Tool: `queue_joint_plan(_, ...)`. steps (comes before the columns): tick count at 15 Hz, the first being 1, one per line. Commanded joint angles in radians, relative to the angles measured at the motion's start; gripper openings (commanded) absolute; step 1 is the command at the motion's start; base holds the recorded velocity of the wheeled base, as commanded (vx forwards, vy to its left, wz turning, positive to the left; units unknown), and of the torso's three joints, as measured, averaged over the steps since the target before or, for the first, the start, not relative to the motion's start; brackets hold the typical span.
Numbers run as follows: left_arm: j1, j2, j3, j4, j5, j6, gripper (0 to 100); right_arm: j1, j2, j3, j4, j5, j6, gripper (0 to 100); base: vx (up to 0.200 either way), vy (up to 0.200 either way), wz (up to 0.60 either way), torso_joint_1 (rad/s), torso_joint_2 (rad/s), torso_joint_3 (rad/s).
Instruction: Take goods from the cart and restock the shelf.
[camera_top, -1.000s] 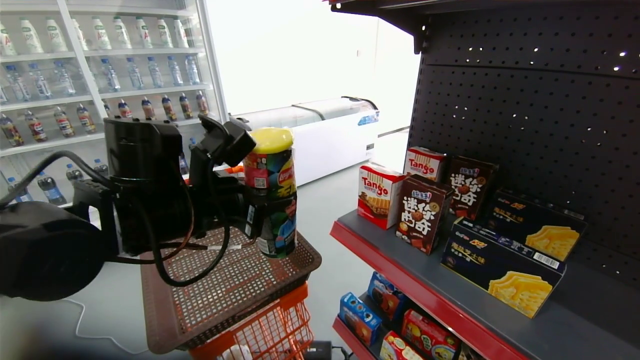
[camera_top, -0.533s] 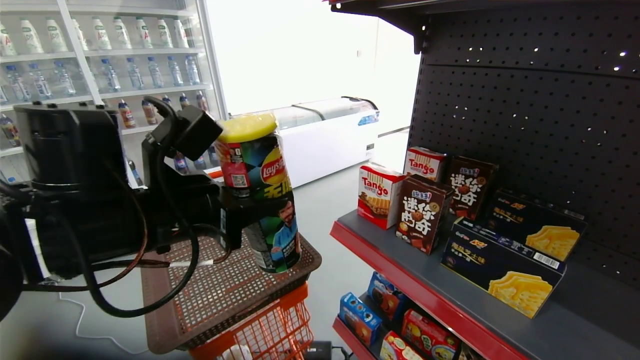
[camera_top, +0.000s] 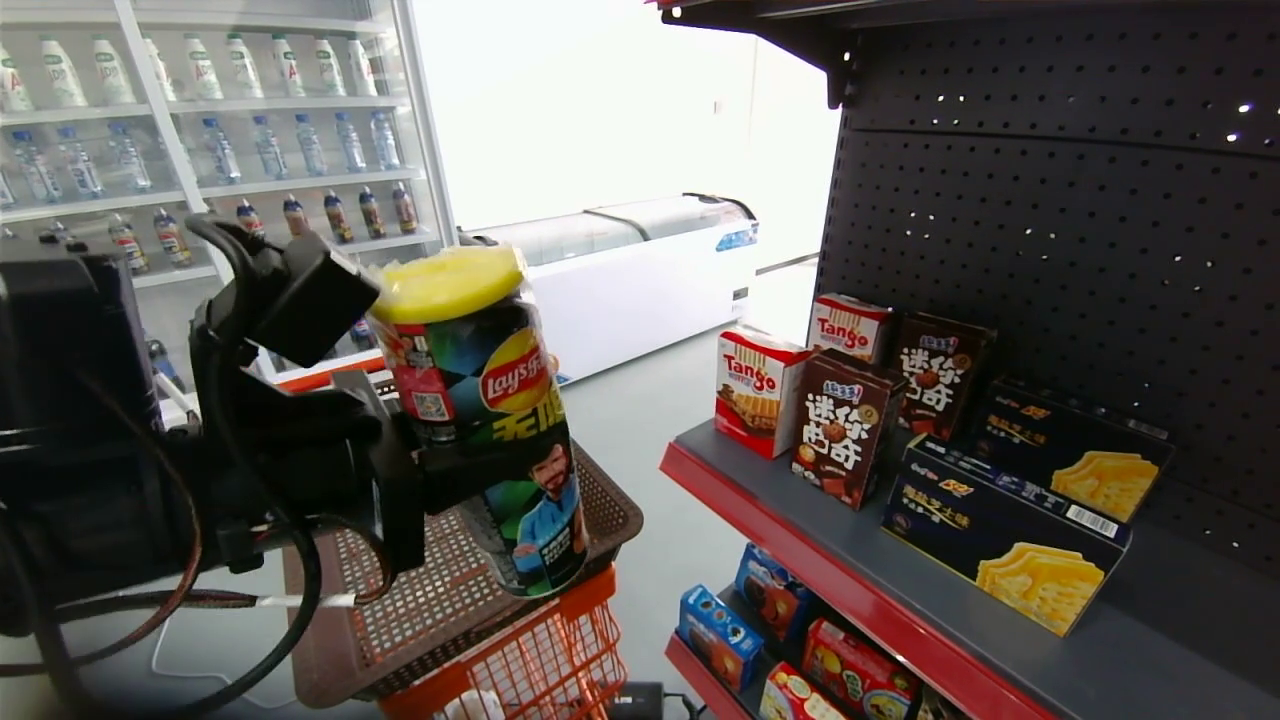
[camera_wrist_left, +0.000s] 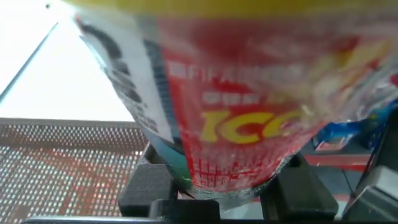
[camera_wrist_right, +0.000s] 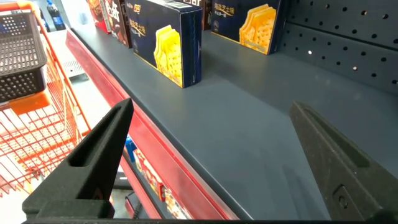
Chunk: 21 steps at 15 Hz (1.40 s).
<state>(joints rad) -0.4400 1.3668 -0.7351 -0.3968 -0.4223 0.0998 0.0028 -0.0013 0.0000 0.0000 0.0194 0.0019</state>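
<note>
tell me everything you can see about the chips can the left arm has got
The chips can is a tall round tube in a glossy printed wrap of red, black, green and blue, closed with a yellow lid. It looks whole and undented. The left gripper is shut on it at about mid-height, a finger on each side. It tilts, with the lid end leaning towards the robot's left. It is held up over the brown mesh basket on the cart.

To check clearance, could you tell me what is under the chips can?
The brown mesh basket atop the orange cart; the chips can covers the patch directly beneath.
</note>
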Motion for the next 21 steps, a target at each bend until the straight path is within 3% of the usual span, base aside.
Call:
queue_joint_plan(1,0.001,-0.057,0.068,0.000,0.005,0.024,0,0.000,0.001,0.000,0.000,0.001,0.000,100,0.000,0.000,0.00,0.000,0.00,0.000)
queue_joint_plan(6,-0.008,-0.143,0.114,0.004,0.016,0.024,0,0.000,0.001,0.000,0.000,0.004,-0.002,100,0.000,0.000,0.00,0.000,0.00,0.000)
queue_joint_plan(9,-0.069,-0.167,0.122,0.036,0.016,0.026,0,0.000,0.001,0.000,0.000,0.004,0.000,100,0.000,0.000,0.00,0.000,0.00,0.000)
queue_joint_plan(13,-0.080,-0.164,0.111,0.075,0.013,0.026,0,0.000,0.001,0.000,0.000,0.004,0.000,100,0.000,0.000,0.00,0.000,0.00,0.000)
queue_joint_plan(17,-0.083,-0.071,0.112,0.033,0.007,0.026,0,0.000,0.001,0.000,0.000,0.004,0.000,100,0.000,0.000,0.00,0.000,0.00,0.000)
queue_joint_plan(21,-0.080,0.003,0.112,-0.054,-0.013,0.026,0,0.000,0.001,0.000,0.000,0.004,-0.002,100,0.000,0.000,-0.60,0.000,0.00,0.000)
